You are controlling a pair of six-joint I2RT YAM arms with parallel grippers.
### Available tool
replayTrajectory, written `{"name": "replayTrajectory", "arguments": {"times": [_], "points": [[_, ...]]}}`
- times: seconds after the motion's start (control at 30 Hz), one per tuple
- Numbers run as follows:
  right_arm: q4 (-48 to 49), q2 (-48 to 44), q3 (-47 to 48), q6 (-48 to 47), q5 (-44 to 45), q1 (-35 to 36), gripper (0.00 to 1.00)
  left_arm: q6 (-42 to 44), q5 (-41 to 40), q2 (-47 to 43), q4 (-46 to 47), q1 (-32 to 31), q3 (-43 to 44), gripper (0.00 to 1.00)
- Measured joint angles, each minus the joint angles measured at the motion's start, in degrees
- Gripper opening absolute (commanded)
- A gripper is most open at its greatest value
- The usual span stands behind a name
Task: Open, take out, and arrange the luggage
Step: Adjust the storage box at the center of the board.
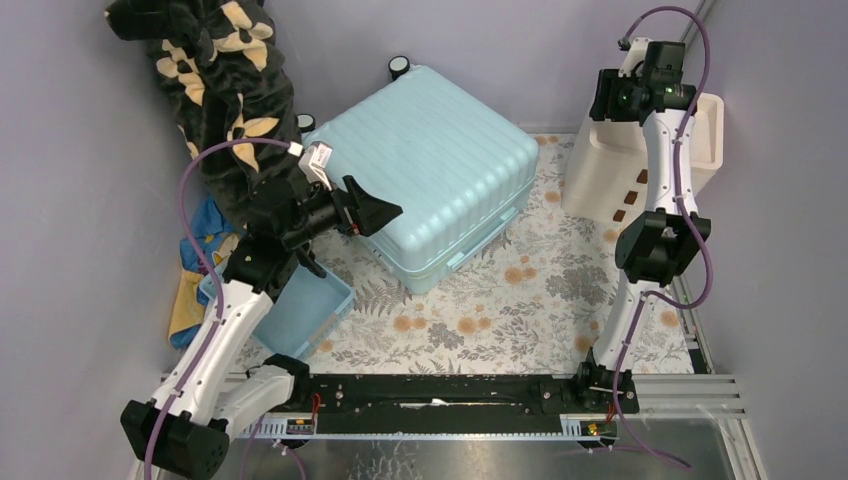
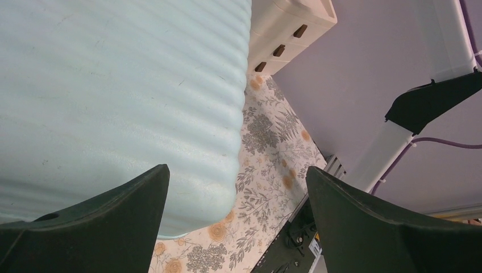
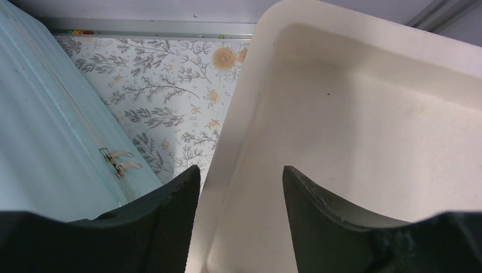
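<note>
Our left jaws stand wide, their dark fingers (image 2: pixel 102 227) spread in the air just beside the near left corner of the luggage (image 1: pixel 440 170), with nothing between them. Our right jaws stand about half apart, one finger (image 3: pixel 165 222) outside and the other inside the rim of the cream drawer unit (image 3: pixel 250 114), astride the edge of its top tray; we cannot tell whether they touch that rim. The luggage lies flat and shut on the bench (image 1: pixel 520 290), toward the back and left of centre. Its ribbed shell faces up, its wheels (image 1: pixel 399 67) are at the far edge, and its zip pulls (image 3: pixel 122 160) sit together on the side facing the drawer unit. The drawer unit stands at the back right, apart from the luggage, with floral cover between them. We see a blue basket (image 1: pixel 300 312) on the left by the left arm, and a dark patterned cloth (image 1: pixel 215 60) in the far left corner.
</note>
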Motion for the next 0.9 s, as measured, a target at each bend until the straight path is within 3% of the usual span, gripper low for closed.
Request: {"name": "replayTrajectory", "arguments": {"times": [0.3,0.53,0.9], "points": [[0.3,1.1,1.0,-0.3,0.1,1.2,0.41,-0.2,-0.1,1.1,0.0,0.0,0.0,0.97],[0.9,1.8,1.2,-1.4,4.8,3.4,0.18,-0.2,-0.1,2.0,0.0,0.0,0.0,0.97],[1.0,2.7,2.6,-5.4,7.4,4.9,0.09,0.4,-0.4,6.0,0.0,0.0,1.0,0.97]]}}
